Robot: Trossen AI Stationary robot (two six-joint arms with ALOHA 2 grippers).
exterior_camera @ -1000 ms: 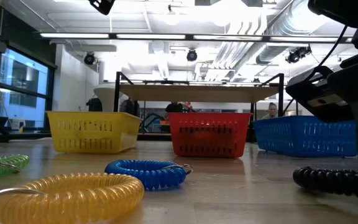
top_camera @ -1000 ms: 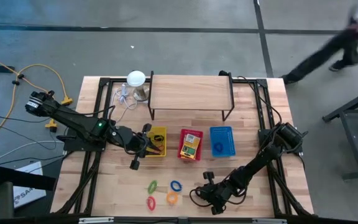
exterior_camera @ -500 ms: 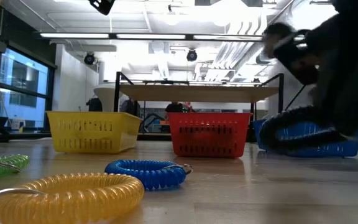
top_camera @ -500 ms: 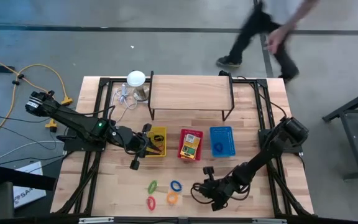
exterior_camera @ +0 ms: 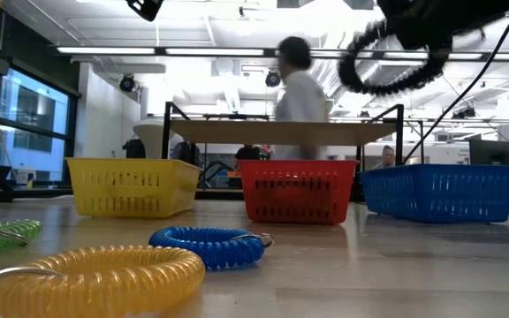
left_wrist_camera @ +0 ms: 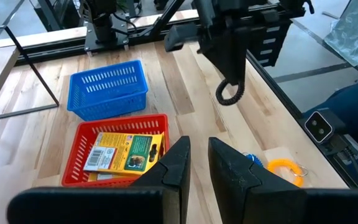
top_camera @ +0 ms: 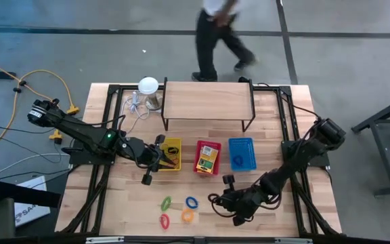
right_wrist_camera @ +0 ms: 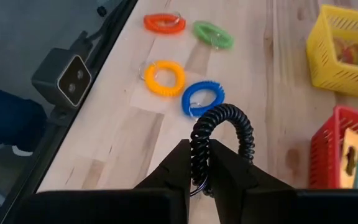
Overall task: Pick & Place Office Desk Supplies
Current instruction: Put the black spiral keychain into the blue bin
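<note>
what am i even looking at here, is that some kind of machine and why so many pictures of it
It is a robot with two dark arms at a wooden table, filmed at one moment by four cameras: one overhead, one at table-top height, one on each wrist. On the table stand a yellow basket, a red basket holding card boxes, and a blue basket. Loose coiled rings lie near the front edge: green, blue, red and orange. The right pincer is shut on a black coiled ring, lifted off the table. The left pincer waits by the yellow basket, holding nothing. A person walks past behind.
</note>
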